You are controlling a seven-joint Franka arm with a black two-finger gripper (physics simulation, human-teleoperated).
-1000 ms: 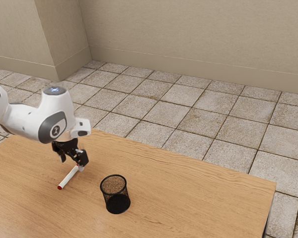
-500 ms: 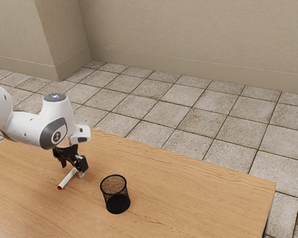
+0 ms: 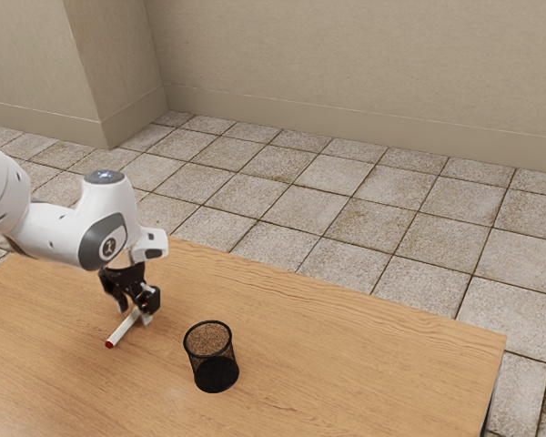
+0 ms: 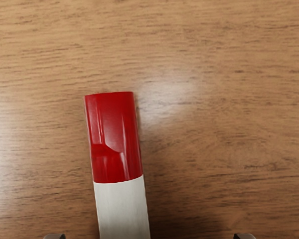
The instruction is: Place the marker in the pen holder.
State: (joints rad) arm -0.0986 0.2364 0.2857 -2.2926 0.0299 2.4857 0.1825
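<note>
At the exterior view's left, the marker (image 3: pixel 121 331) lies flat on the wooden table (image 3: pixel 346 355), its red end (image 3: pixel 109 345) pointing away from the gripper (image 3: pixel 134 315). Its white barrel (image 4: pixel 122 209) runs slantwise to a spot beneath the gripper, which points downward. The gripper is wide, with its fingers (image 3: pixel 149 299) well apart and holding nothing; in the wrist view the marker passes between them, nearer one than the other. The red end is glossy and squared off, with pale streaks of light and a darker curved patch; the barrel is plain white. Further right, the black mesh pen holder (image 3: pixel 202 367) stands upright on the table, apart from both.
</note>
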